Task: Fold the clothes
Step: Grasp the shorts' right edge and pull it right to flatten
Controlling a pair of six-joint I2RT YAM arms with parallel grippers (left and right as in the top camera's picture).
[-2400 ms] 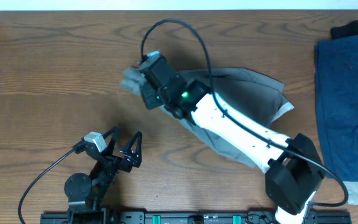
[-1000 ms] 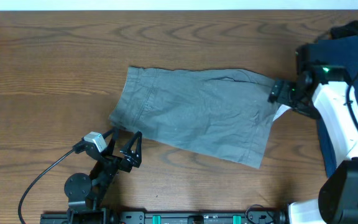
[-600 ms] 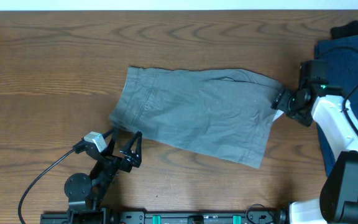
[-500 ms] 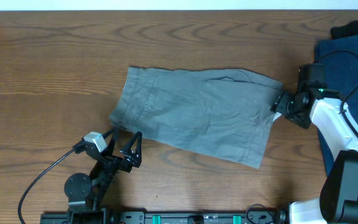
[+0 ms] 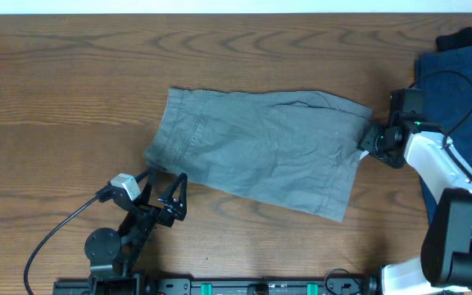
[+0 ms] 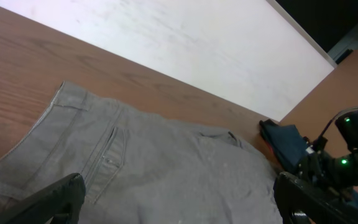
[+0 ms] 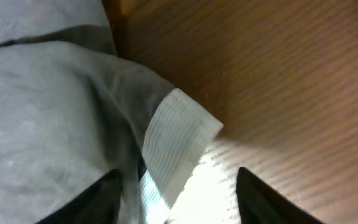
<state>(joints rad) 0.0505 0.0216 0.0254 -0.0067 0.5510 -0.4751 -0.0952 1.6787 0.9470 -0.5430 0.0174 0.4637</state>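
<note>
Because the overhead view takes in the whole table (image 5: 72, 82), the layout is plain: the grey-khaki shorts (image 5: 260, 152) lie spread flat near the middle. Their waistband (image 5: 164, 131) is at the 9 o'clock end and the leg hems are at the 3 o'clock end. The long axis is tilted a little, so the near edge runs down toward 5 o'clock. The fabric is mostly smooth, with a few light creases near the hems.

At the shorts' 3 o'clock end sits the right gripper (image 5: 373, 139), right at the hem. Its own camera shows the 2 fingers wide apart, with a white ribbed flap (image 7: 179, 146) of the shorts sticking out between them over the bare wood. The fingers do not pinch the flap. Grey cloth fills the 9 o'clock half of that view.

Just off the shorts' corner at 7 o'clock is the left gripper (image 5: 168, 176), its 2 fingers also spread and pointing toward 12 o'clock, holding nothing. Its wrist camera looks across the shorts from the waistband side, with the stitched seams and a pocket line visible.

A dark blue garment (image 5: 453, 106) lies along the table's 3 o'clock edge, beyond the right gripper. A black garment (image 5: 468, 39) is at its 12 o'clock end, in the table's 2 o'clock corner.
</note>
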